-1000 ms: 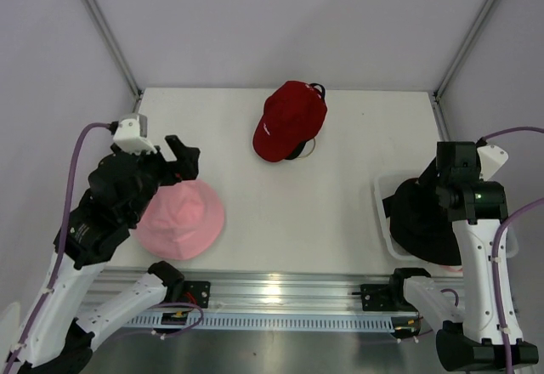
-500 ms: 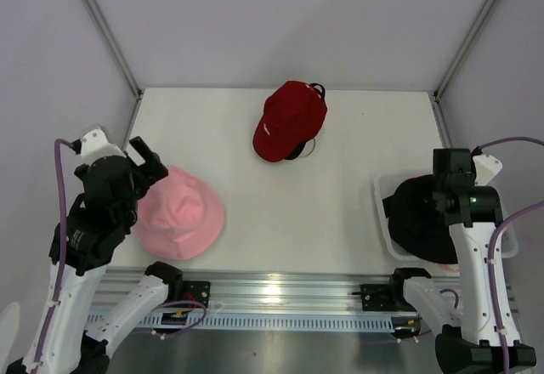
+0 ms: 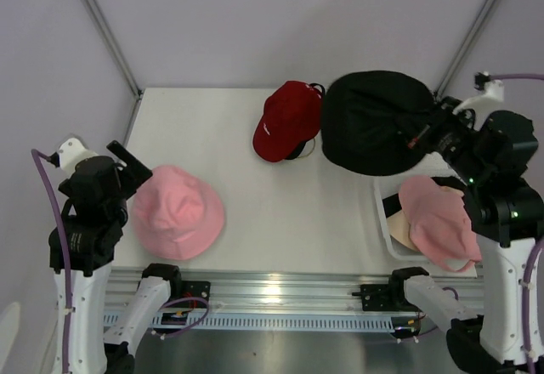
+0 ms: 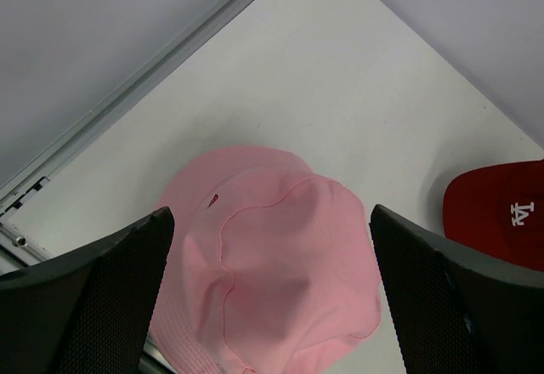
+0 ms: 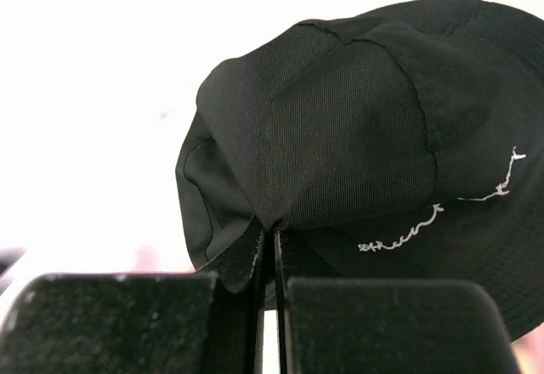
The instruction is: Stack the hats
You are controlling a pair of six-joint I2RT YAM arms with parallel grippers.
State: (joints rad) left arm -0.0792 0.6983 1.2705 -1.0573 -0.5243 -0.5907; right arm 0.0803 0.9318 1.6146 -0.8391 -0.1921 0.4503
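Top view, the far edge taken as 12 o'clock.

Right claw: we see it pinched fully shut on a fold of the black bucket hat. The hat hangs off the fingertips, raised over the worktop at about 2 o'clock. White script stitching shows along its brim in the wrist view. Its 9 o'clock edge meets the red cap in the top view; we cannot tell whether they touch.

Left claw: jaws spread as wide as they go, holding nothing. It hovers over the worktop's 9 o'clock edge, above the 9 o'clock edge of the pink bucket hat and clear of the fabric.

The pink bucket hat lies crown up on the worktop at 8 o'clock.

The red cap sits at 12 o'clock, on top of something dark that shows at its rim.

The white basket stands at 4 o'clock. A pink cap lies in it, with a cream hat partly showing on the cap's 9 o'clock side.
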